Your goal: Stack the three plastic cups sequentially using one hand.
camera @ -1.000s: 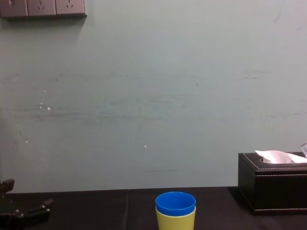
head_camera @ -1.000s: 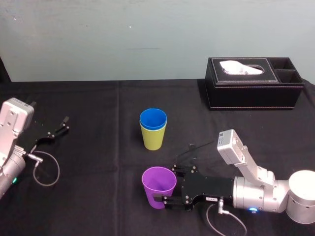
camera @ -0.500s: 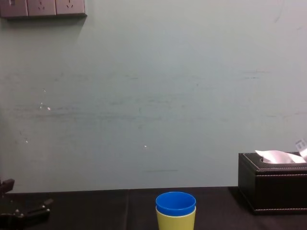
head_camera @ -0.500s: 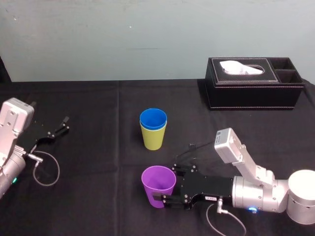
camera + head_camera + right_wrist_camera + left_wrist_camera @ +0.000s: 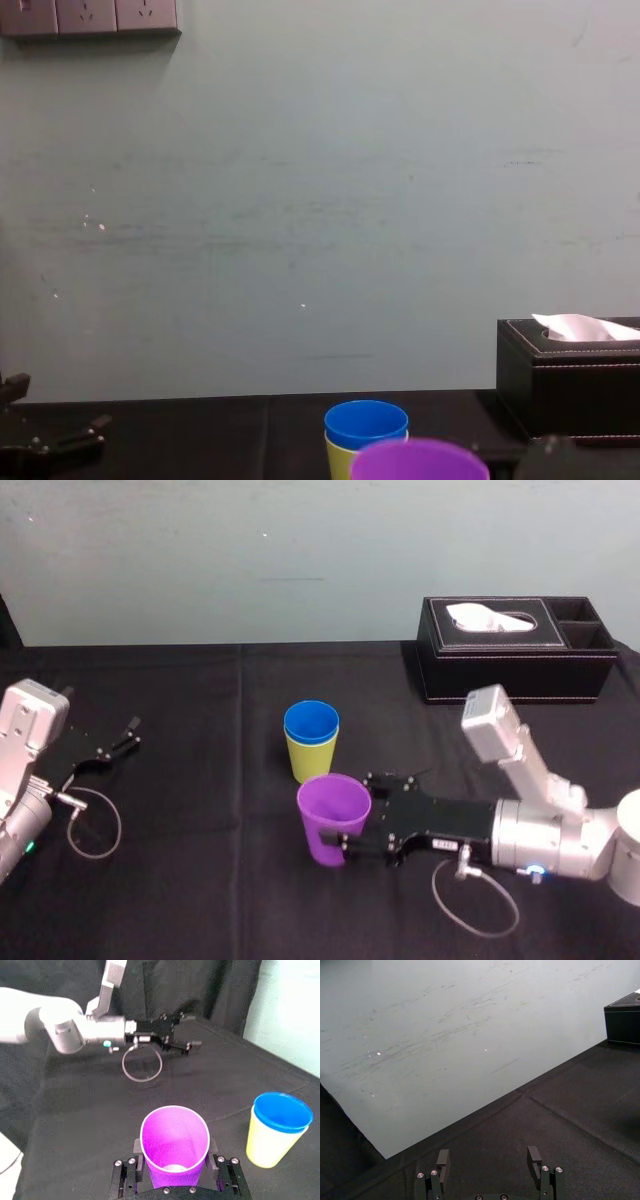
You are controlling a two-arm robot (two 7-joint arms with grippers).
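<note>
The blue cup sits nested in the yellow-green cup at the middle of the black table. The purple cup hangs upright just in front of and slightly right of that pair, off the cloth. My right gripper is shut on its sides. In the right wrist view the purple cup stands between the two fingers, with the blue cup and yellow-green cup beyond. The chest view catches the purple cup's rim before the blue cup. My left gripper rests open at the far left.
A black tissue box stands at the back right, near the wall. A cable loop lies beside the left arm. Black cloth covers the table, with free room left of the cups.
My right gripper has lifted the purple cup off the table. The left arm has not moved.
</note>
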